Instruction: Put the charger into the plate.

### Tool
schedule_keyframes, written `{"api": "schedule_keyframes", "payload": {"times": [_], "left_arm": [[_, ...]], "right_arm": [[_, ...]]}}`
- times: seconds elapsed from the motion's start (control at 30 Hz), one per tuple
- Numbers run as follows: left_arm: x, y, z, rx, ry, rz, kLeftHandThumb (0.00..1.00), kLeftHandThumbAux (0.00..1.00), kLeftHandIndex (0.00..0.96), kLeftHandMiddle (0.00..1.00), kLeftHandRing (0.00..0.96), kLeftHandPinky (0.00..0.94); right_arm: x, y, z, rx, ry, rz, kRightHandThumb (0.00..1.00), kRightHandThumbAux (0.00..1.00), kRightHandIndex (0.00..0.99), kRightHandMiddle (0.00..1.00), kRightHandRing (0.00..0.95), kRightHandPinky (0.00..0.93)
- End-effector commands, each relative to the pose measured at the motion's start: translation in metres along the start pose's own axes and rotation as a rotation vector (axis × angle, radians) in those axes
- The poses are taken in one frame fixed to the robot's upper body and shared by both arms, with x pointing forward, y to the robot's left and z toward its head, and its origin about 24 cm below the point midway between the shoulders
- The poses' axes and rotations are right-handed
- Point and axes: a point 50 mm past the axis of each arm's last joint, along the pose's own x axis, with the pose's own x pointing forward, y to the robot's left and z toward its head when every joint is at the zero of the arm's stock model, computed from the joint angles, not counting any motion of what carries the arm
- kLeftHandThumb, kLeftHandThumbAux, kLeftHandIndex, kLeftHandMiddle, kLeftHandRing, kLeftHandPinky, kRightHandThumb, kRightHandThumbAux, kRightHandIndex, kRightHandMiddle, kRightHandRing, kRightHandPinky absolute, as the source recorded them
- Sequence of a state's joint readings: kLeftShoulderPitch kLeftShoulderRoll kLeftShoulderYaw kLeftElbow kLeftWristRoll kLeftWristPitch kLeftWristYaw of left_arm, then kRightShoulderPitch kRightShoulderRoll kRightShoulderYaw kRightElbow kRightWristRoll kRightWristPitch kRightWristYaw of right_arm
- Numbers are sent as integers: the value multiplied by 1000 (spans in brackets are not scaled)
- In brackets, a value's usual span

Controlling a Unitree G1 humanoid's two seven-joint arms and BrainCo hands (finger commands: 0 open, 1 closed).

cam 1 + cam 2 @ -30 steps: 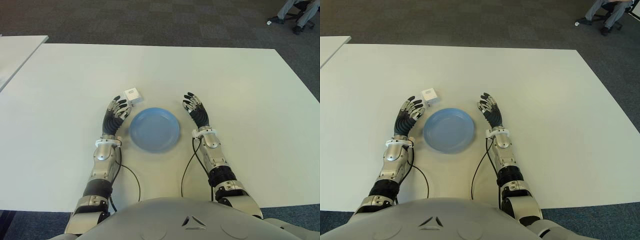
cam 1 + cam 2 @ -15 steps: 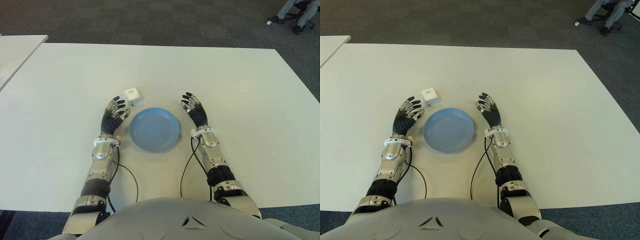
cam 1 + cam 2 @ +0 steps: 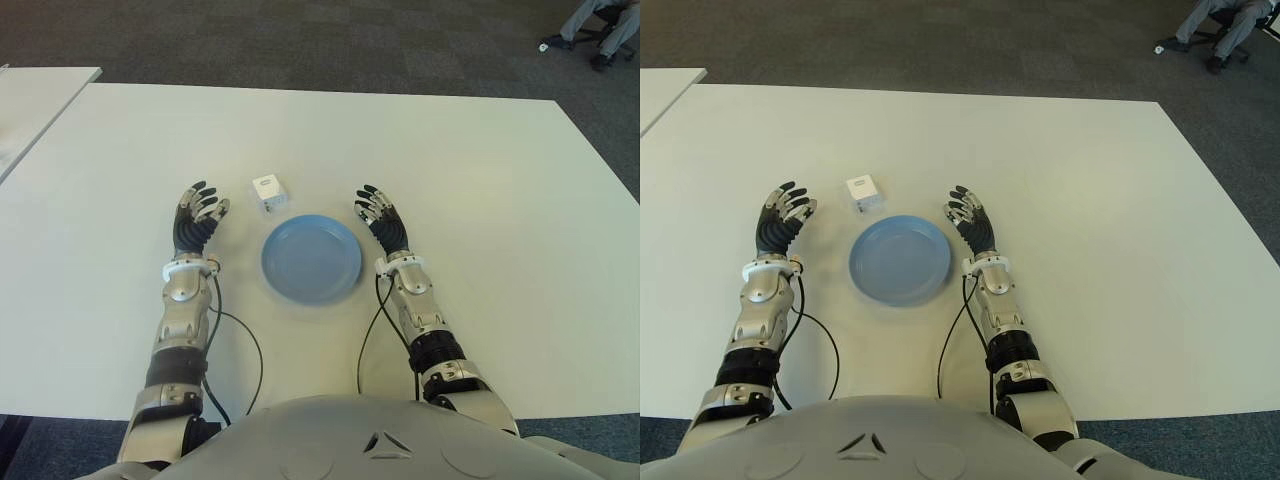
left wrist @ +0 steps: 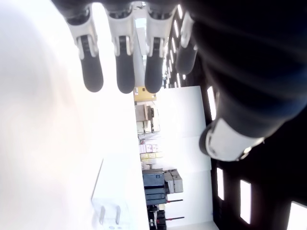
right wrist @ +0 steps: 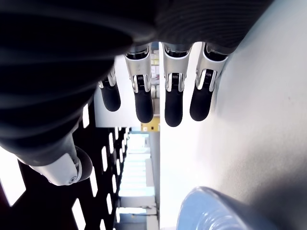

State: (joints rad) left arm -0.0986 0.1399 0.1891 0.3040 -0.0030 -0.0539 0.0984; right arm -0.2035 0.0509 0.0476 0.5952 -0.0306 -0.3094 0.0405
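The charger (image 3: 267, 192) lies on the table (image 3: 480, 180) at about two o'clock from the left hand (image 3: 195, 218), apart from it, and at eleven o'clock just beyond the plate (image 3: 311, 259). Its long axis runs roughly twelve to six. Both hands are spread and empty, the right hand (image 3: 383, 220) beside the plate's right rim.

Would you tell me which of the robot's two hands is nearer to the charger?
The left hand: the charger lies on its side of the plate, while the right hand shows across the plate.

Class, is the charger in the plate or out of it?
Out. The charger lies on the table just beyond the empty plate.
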Motion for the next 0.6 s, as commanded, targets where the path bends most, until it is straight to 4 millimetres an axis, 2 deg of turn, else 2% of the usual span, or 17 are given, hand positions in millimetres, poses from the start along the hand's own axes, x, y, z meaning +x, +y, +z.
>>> {"api": "schedule_keyframes", "payload": {"times": [0.03, 0.3, 0.4, 0.6], "left_arm": [[16, -7, 36, 12, -38, -58, 263, 644, 137, 215, 214, 227], [19, -15, 56, 141, -62, -125, 199, 622, 102, 167, 166, 189], [20, -14, 57, 191, -75, -148, 192, 627, 104, 161, 159, 188], [17, -29, 52, 283, -82, -229, 196, 642, 111, 166, 171, 206]], "right_arm": [[-3, 4, -13, 14, 78, 9, 0, 627, 135, 203, 204, 217], [-2, 8, -14, 12, 83, 12, 0, 623, 129, 197, 194, 203], [-2, 11, -14, 13, 82, 13, 0, 618, 128, 196, 192, 201], [-2, 16, -13, 18, 79, 11, 0, 615, 132, 198, 193, 202]]}}
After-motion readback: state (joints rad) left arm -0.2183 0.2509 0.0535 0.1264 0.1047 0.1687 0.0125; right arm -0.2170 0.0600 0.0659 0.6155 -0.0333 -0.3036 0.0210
